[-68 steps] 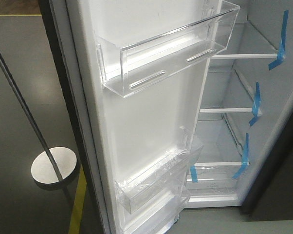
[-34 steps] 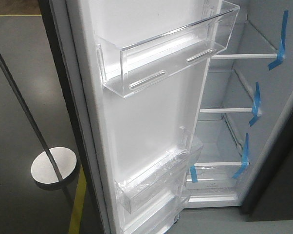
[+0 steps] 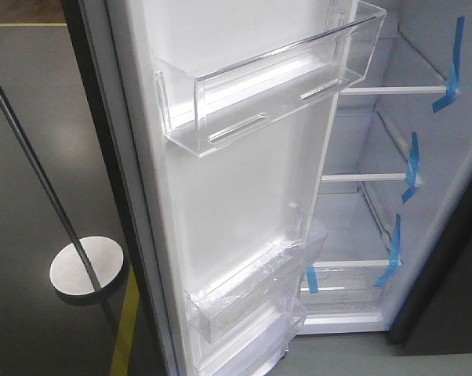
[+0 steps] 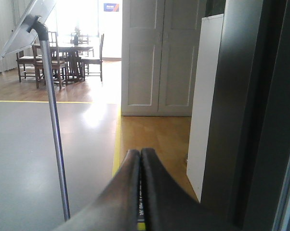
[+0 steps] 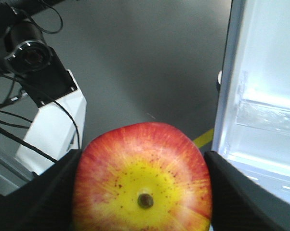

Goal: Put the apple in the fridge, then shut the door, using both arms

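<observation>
Front view showed the fridge (image 3: 361, 219) only, neither arm nor fruit in it. The door (image 3: 236, 204) stood swung wide and filled the middle of the frame, white inner face to camera. One clear upper bin (image 3: 267, 86) and a lower bin (image 3: 252, 290) were on it. Behind its right edge I saw three white-edged shelves (image 3: 365, 178) with blue tape strips (image 3: 454, 66).

Only the right wrist view showed the apple (image 5: 142, 180). It was clamped in the right gripper (image 5: 141, 158), stem end facing the lens, one black finger (image 5: 44, 192) against each side. It sat outside the fridge, over grey floor. The white door interior lay close by to its right.

Left wrist view: left gripper (image 4: 140, 155) had its fingers pressed together at the tips, nothing between them. Just right of it ran a tall dark grey surface (image 4: 236, 96); I couldn't tell whether it was door or fridge body.

The apple's lower part was cut off by the frame. The top and bottom of the door were cropped in the front view.

Room: open grey floor left of the door, broken by a stand pole (image 3: 40, 180) on a round base (image 3: 85, 266), and a yellow floor line (image 3: 125, 329). Camera mount (image 5: 32, 53) with loose cables sat left of the apple.
</observation>
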You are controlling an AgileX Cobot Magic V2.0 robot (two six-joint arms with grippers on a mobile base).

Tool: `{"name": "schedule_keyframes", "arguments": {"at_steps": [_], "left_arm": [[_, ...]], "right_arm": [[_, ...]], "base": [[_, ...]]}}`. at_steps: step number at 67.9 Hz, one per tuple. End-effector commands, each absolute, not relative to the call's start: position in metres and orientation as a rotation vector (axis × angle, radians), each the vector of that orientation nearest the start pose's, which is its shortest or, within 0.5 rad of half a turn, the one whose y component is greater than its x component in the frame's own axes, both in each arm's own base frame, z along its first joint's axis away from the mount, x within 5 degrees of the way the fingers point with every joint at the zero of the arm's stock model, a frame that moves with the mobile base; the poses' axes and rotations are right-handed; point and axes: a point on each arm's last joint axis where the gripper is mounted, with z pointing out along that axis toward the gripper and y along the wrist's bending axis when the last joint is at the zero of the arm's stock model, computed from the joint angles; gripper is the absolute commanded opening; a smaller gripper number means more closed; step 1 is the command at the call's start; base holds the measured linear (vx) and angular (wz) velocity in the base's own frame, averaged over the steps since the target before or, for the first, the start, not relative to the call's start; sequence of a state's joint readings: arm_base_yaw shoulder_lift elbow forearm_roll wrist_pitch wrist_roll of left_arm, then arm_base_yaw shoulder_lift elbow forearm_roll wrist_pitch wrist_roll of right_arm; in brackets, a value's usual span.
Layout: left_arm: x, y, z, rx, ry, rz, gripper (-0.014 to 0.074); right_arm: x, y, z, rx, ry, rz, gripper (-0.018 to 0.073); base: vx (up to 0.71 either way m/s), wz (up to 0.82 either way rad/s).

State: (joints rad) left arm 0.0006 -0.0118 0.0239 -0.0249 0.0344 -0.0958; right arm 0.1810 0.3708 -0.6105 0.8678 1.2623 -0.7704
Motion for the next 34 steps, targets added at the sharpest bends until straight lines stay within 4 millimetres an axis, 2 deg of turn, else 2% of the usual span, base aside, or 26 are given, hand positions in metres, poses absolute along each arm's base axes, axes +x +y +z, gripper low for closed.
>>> {"name": "schedule_keyframes", "arguments": {"at_steps": [1, 19, 24, 34], "left_arm": [[0.055, 0.0, 0.206, -0.091, 1.448, -0.104, -0.0006], [0.055, 0.0, 0.206, -0.091, 1.448, -0.104, -0.0006], [0.055, 0.0, 0.206, -0.091, 1.448, -0.104, -0.0006], [0.055, 0.0, 0.206, -0.091, 1.448, -0.104, -0.0006]], "right_arm": [[0.018, 0.069, 0.327, -0.966, 1.902, 0.779, 0.0196], [0.042, 0.055, 0.332, -0.712, 1.888, 0.524, 0.0196], [0.053, 0.05, 0.33, -0.598, 1.948, 0.49, 0.0197], [0.08, 0.047, 0.322, -0.525, 2.078, 0.416, 0.02]], "base": [[0.0, 0.0], [0.0, 0.0], [0.0, 0.0], [0.0, 0.0]]}}
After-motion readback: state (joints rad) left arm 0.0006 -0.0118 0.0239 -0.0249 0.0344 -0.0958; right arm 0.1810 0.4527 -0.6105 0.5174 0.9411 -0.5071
